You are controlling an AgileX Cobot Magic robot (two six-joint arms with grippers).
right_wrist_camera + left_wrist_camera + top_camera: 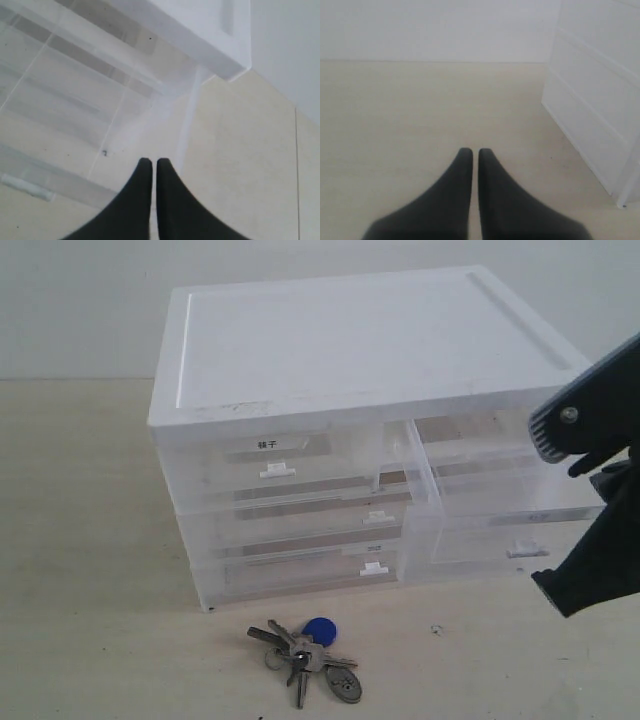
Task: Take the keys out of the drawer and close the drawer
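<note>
The keys [310, 655], grey metal on a ring with a round blue fob and an oval tag, lie on the table in front of the cabinet. The translucent half-width drawer [500, 510] at the upper right stands pulled out, its white tab handle [527, 548] facing forward. In the right wrist view the drawer [75, 100] looks empty. My right gripper [151, 161] is shut on nothing and hovers over the drawer's outer side wall. Over bare table to the cabinet's left, my left gripper [471, 150] is also shut and empty.
The white cabinet [350, 340] fills the middle; its side wall [595, 100] shows in the left wrist view. A half-width drawer with a black-lettered label [265, 465] and two full-width drawers [300, 530] below it are pushed in. My right arm [600, 560] crosses the right edge.
</note>
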